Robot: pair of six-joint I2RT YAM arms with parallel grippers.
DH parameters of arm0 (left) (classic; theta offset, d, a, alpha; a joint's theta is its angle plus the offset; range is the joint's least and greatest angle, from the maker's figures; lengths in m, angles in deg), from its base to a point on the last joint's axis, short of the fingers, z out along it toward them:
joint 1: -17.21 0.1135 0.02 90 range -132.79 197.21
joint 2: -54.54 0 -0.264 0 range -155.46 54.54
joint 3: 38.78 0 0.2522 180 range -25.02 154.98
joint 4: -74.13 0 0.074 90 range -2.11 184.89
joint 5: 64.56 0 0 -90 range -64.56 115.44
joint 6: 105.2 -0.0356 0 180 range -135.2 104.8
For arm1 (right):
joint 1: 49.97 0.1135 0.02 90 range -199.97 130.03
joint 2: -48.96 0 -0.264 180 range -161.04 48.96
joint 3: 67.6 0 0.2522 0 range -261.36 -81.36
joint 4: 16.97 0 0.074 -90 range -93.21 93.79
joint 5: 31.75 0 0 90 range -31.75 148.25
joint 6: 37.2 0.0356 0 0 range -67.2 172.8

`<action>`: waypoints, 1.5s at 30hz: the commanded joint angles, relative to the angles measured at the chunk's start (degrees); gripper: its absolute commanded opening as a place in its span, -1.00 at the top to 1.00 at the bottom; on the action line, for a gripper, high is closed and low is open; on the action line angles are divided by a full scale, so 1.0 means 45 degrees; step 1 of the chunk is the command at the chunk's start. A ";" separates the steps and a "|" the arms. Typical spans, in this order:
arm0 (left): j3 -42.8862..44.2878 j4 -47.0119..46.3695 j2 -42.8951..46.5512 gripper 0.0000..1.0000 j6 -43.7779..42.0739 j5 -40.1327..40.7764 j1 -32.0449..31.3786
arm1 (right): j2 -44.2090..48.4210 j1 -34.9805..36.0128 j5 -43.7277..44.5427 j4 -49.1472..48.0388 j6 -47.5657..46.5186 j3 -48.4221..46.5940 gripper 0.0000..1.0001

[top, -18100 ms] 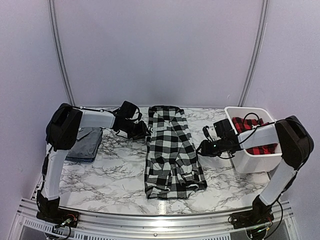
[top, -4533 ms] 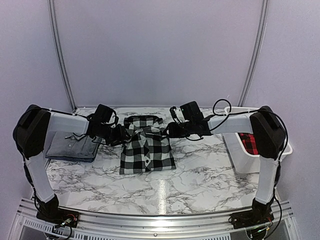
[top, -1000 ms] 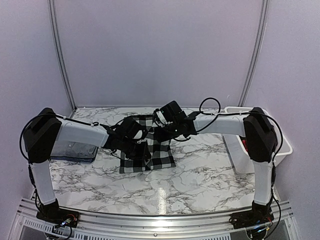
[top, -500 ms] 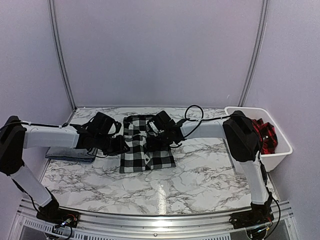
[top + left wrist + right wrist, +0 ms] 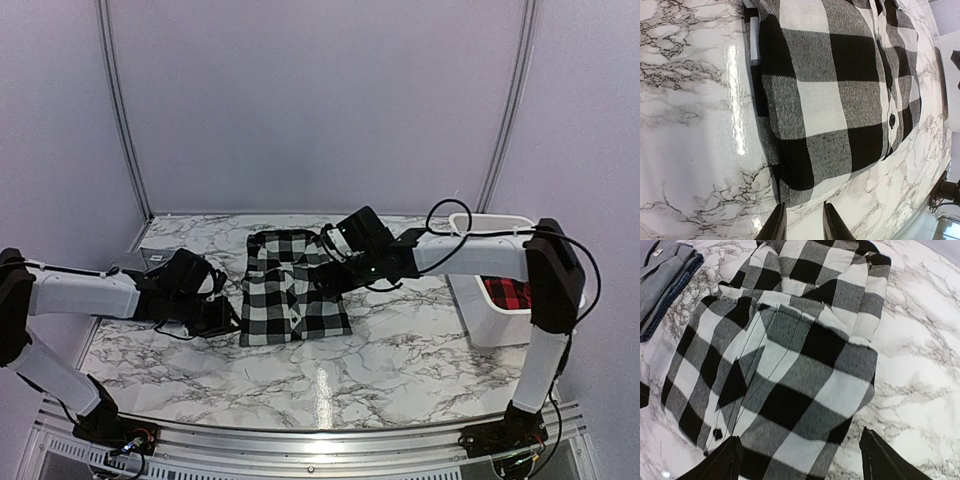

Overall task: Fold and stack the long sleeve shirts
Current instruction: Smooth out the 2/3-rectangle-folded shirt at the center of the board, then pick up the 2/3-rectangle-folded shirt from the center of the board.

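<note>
The black-and-white checked shirt [image 5: 296, 292] lies folded into a rectangle mid-table, collar toward the back. My left gripper [image 5: 228, 318] sits low just off its near-left corner; in the left wrist view the fingers [image 5: 779, 224] stand a little apart over bare marble, holding nothing. My right gripper [image 5: 326, 274] hovers over the shirt's right side, jaws wide open, with the checked cloth [image 5: 805, 385] spread below them. The grey shirt [image 5: 660, 275] lies folded at the far left. The red-and-black shirt [image 5: 508, 293] rests in the bin.
A white bin [image 5: 497, 328] stands at the right edge of the marble table [image 5: 400, 370]. The left arm stretches low across the table's left side, covering most of the grey shirt in the top view. Purple walls close in behind.
Both grippers have let go of the checked shirt. The left one slid back left off the cloth and narrowed slightly; the right one opened wide and drew back to the right.
</note>
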 commanded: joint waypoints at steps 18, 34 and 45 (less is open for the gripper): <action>-0.1578 -0.0401 0.0882 0.47 -0.0787 0.1042 -0.0986 | 0.2817 0.0200 -0.1980 -0.2450 0.0395 0.6140 0.25; -0.0512 0.0126 -0.1102 0.49 -0.1439 0.3183 -0.2031 | 0.1838 0.0695 -0.0756 -0.2858 -0.0974 0.6299 0.41; -0.0139 0.0556 -0.1651 0.36 -0.1985 0.3593 -0.2445 | 0.1211 0.0826 -0.0746 -0.2903 -0.1174 0.5931 0.58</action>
